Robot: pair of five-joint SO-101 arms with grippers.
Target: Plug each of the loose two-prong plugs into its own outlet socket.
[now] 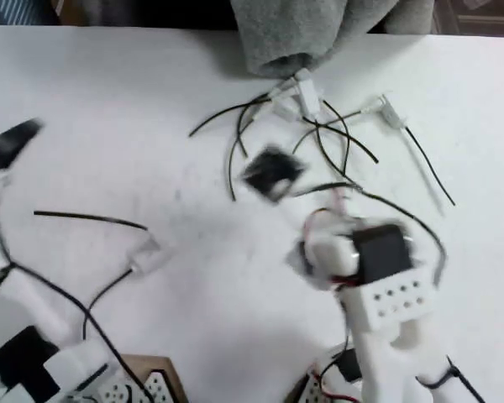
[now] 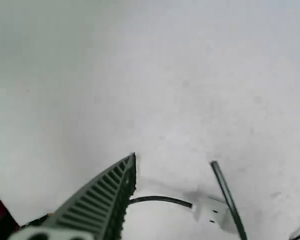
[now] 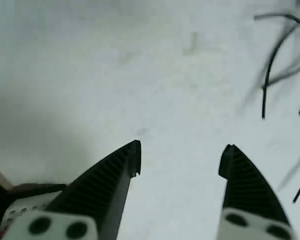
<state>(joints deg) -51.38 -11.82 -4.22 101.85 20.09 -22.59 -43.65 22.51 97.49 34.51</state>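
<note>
Black, ribbed right gripper (image 3: 182, 155) stands released and empty over the white table (image 1: 109, 84), at centre of the high view; the left gripper (image 1: 15, 140), upper left, cannot be judged. One white plug (image 1: 149, 256) lies lower left of centre, and further white connectors (image 1: 298, 99) with black cords (image 1: 232, 168) lie at upper centre.

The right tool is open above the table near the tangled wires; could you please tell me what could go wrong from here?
1. The black wires cross one another beside the open right tool; closing there might catch a wire alone and drag the others along.
2. The grey cloth hangs right beside a white connector, so it might snag or hide it.
</note>
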